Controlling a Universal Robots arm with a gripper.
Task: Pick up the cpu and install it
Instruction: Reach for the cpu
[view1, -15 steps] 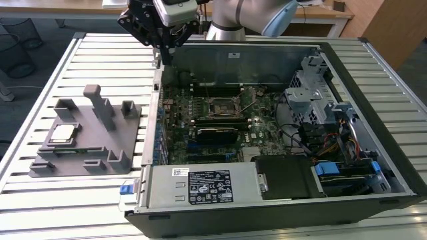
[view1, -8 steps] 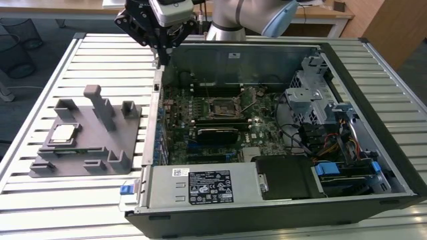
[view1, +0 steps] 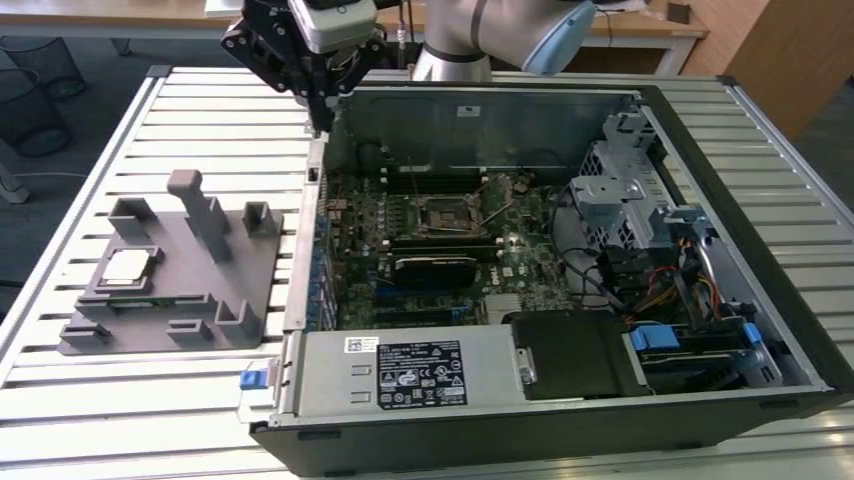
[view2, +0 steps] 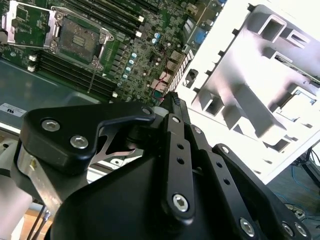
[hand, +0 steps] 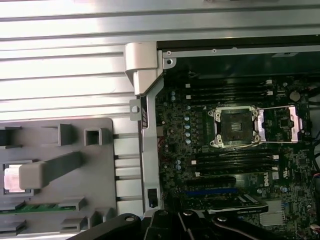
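The claw (view1: 322, 118) is hovering closed and empty above the far corner of the computer case (view1: 507, 130). The cpu (view1: 128, 266) is lying in the grey holder (view1: 220, 325), at the exterior view's left (well apart from the claw). Upright posts (view1: 202, 215) are crowding it; a skewed descent is risking collision.

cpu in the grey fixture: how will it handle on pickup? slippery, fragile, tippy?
Probably stiff and light: the cpu is a thin flat square. Its shiny metal top may be slippery. Lying flat in a recess of the grey fixture, it should not roll or tip, though only thin edges offer grip.
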